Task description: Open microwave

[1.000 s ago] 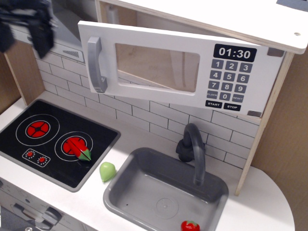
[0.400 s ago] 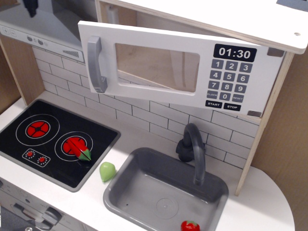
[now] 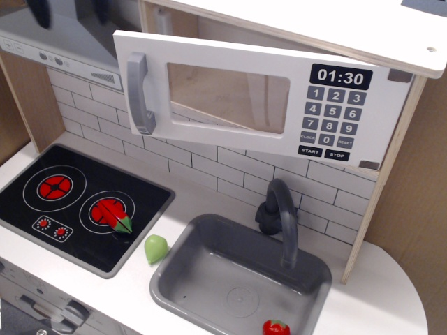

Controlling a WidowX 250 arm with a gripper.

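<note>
- microwave (image 3: 265, 98) top centre under the white shelf (image 3: 335, 28), door swung out from the left side, wooden cavity showing behind the upper left edge
- going left to right: gripper (image 3: 70, 10) barely in frame at top left, two dark finger tips (image 3: 40, 12) with a gap between them, holding nothing; too cropped to tell the finger state for sure
- grey hood (image 3: 63, 49) below it
- hob (image 3: 77, 206) at lower left, red-green veg (image 3: 123, 224) on its right burner
- green piece (image 3: 156, 248) on the counter between hob and sink
- door handle (image 3: 140, 94) on the door's left, well apart from the gripper
- sink (image 3: 209, 293) with grey tap (image 3: 279, 216) behind it, red piece (image 3: 276, 327) in the front of the basin
- clock (image 3: 341, 77) reads 01:30, keypad (image 3: 334, 118) under it
</note>
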